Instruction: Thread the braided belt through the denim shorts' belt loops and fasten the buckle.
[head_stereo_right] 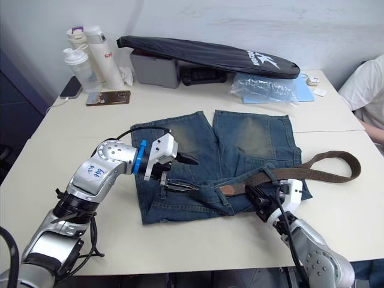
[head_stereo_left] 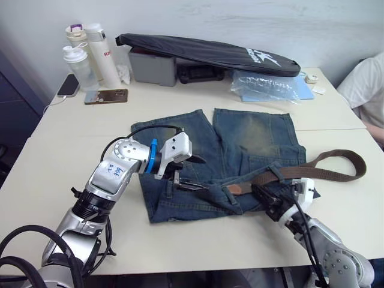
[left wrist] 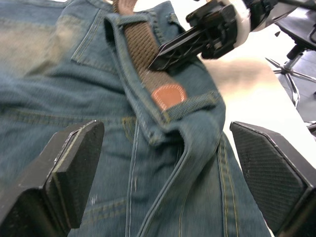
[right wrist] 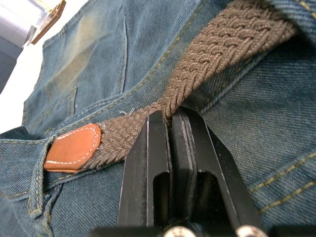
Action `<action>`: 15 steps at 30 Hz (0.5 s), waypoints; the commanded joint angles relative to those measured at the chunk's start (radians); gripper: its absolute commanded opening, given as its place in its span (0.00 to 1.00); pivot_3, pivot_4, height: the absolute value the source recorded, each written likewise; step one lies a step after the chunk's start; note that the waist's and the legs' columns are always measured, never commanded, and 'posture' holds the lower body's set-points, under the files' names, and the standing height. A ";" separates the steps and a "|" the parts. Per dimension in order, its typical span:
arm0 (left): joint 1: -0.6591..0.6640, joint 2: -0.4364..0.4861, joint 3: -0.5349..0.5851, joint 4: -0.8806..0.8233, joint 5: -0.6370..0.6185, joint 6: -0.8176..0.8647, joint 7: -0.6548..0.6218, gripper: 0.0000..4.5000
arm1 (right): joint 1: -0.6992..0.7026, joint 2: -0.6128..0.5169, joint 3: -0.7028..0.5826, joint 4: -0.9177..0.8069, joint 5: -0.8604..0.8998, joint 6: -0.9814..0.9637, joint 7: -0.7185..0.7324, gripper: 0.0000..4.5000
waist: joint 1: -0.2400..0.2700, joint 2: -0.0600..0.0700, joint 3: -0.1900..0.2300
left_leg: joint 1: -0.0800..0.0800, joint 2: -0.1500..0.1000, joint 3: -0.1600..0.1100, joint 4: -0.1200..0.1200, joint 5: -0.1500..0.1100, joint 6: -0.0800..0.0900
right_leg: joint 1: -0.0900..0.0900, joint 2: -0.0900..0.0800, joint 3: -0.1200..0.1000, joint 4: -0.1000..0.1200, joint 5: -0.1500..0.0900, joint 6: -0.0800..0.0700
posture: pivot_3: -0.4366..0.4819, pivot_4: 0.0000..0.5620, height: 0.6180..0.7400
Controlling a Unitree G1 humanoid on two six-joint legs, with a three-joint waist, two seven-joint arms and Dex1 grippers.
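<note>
The denim shorts (head_stereo_left: 240,144) lie flat on the table, waistband nearest me. The braided belt (head_stereo_left: 336,162) curves in from the right and runs along the waistband. It passes under a belt loop (left wrist: 129,19), and its tan tip (left wrist: 169,95) rests at another belt loop (left wrist: 200,101). My right gripper (right wrist: 173,116) is shut on the belt just behind that tip, also seen at the waistband's right part (head_stereo_left: 264,195). My left gripper (head_stereo_left: 195,174) hovers open over the waistband's middle, its fingers (left wrist: 74,163) on either side of the fold by the tip. The buckle is hidden.
At the back of the table stand bottles (head_stereo_left: 90,51), two phones (head_stereo_left: 107,96), a grey box (head_stereo_left: 153,66), a long black bag (head_stereo_left: 210,53) and a plastic bag (head_stereo_left: 267,87). A person's white sleeve (head_stereo_left: 366,87) shows at the right edge.
</note>
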 commanded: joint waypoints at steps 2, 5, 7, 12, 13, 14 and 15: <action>-0.008 -0.004 -0.008 -0.036 -0.002 -0.017 -0.003 1.00 | 0.015 -0.006 -0.053 0.050 0.019 -0.020 0.040 0.00 | 0.004 0.002 0.001 | -0.001 0.000 0.000 0.000 0.000 0.000 | 0.000 0.000 0.000 -0.002 0.000 0.000 | 0.48 0.27 1.00; -0.012 -0.008 -0.011 -0.033 -0.002 -0.018 -0.001 1.00 | -0.005 0.015 -0.084 0.091 0.027 -0.063 0.054 0.00 | 0.004 0.001 0.001 | -0.001 0.000 0.001 0.000 0.000 0.000 | 0.000 0.000 0.000 -0.003 0.000 0.000 | 0.48 0.27 1.00; -0.014 -0.009 -0.011 -0.031 -0.002 -0.019 -0.003 1.00 | -0.008 0.027 -0.093 0.086 0.049 -0.066 0.049 0.00 | 0.005 0.001 0.001 | -0.001 0.000 0.001 0.002 -0.001 0.001 | 0.000 -0.001 0.001 -0.003 0.001 0.001 | 0.48 0.27 1.00; -0.012 -0.005 -0.011 -0.029 0.000 -0.023 -0.005 1.00 | 0.035 0.020 -0.114 0.084 0.130 -0.039 0.111 0.00 | 0.014 0.003 0.002 | -0.001 -0.001 0.001 0.002 -0.001 0.002 | 0.000 -0.001 0.001 -0.003 0.001 0.002 | 0.48 0.27 1.00; -0.012 -0.004 -0.011 -0.028 0.000 -0.023 -0.005 1.00 | 0.041 0.017 -0.111 0.083 0.134 -0.036 0.117 0.00 | 0.017 0.004 0.003 | -0.001 -0.001 0.001 0.002 -0.001 0.002 | 0.000 -0.001 0.001 -0.003 0.001 0.002 | 0.48 0.27 1.00; -0.012 -0.004 -0.011 -0.028 0.000 -0.023 -0.005 1.00 | 0.048 0.012 -0.099 0.077 0.124 -0.035 0.127 0.00 | 0.018 0.004 0.003 | -0.001 -0.001 0.001 0.001 -0.001 0.001 | 0.000 0.000 0.001 -0.003 0.001 0.002 | 0.48 0.27 1.00; -0.012 -0.005 -0.012 -0.028 0.000 -0.023 -0.005 1.00 | 0.054 0.008 -0.087 0.068 0.116 -0.036 0.135 0.00 | 0.019 0.004 0.003 | -0.001 0.000 0.001 0.001 -0.001 0.001 | 0.000 0.000 0.001 -0.003 0.001 0.002 | 0.48 0.27 1.00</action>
